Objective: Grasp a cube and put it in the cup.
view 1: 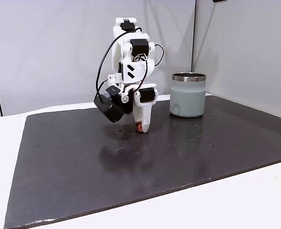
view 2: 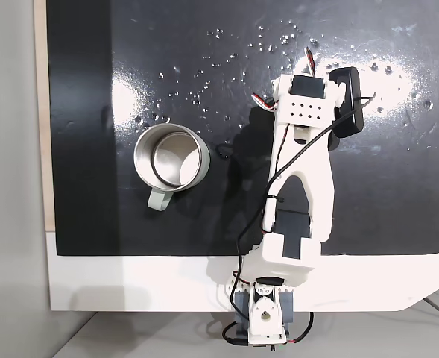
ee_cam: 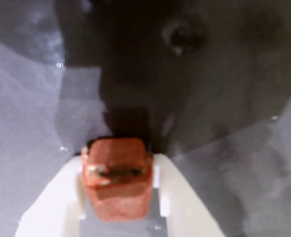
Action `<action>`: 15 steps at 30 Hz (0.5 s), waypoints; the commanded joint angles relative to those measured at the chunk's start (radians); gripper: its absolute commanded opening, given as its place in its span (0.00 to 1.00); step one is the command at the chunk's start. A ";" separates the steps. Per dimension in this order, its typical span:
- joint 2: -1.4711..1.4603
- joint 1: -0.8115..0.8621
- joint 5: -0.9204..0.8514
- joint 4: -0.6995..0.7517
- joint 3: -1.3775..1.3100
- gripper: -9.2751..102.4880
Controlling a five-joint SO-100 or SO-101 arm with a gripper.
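Note:
In the wrist view the reddish-orange cube [ee_cam: 116,180] sits between my two white fingers [ee_cam: 61,197], and my gripper [ee_cam: 118,165] is shut on it. In a fixed view my gripper [view 1: 141,128] points straight down at the black mat, with the cube [view 1: 138,127] showing at its tip, at or just above the surface. The pale grey-green cup [view 1: 188,98] with a steel rim stands upright on the mat, to the right of the gripper and a little further back. From above, the cup [view 2: 137,158] looks empty and lies left of the arm [view 2: 302,171]. There the wrist hides the cube.
A black mat [view 1: 83,167] covers the white table [view 1: 6,143]. Grey walls stand behind. The wrist camera [view 1: 109,109] hangs to the left of the gripper in the front view. The arm's base [view 2: 267,298] sits at the mat's near edge as seen from above.

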 commanded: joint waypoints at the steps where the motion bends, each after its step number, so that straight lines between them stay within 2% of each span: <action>1: 0.015 0.008 -0.009 -0.008 -0.041 0.11; 6: 0.095 0.005 0.017 0.032 -0.044 0.10; 15: 0.288 -0.051 0.086 0.267 -0.166 0.10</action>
